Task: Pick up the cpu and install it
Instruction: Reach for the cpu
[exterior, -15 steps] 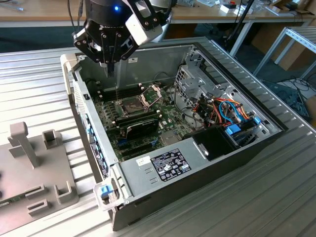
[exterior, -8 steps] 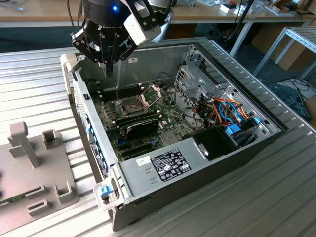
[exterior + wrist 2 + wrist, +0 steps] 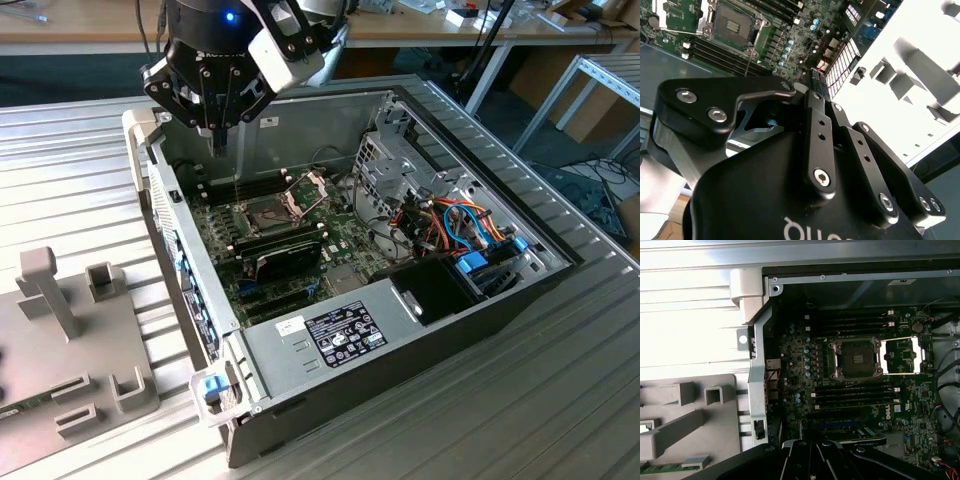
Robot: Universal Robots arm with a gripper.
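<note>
Hovering above the open computer case (image 3: 290,345), the hand (image 3: 218,140) points straight down; it grips nothing.

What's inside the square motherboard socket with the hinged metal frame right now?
The square black socket holds only its bare contact bed, with nothing seated on it. Its hinged metal frame is swung open beside it, hiding part of the board beneath.

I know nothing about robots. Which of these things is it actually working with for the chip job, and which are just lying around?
In the job:
- gripper, hanging above the open case
- open socket on the motherboard, its metal frame swung aside

Just there:
- memory sticks
- coloured cables
- grey fixture tray beside the case
</note>
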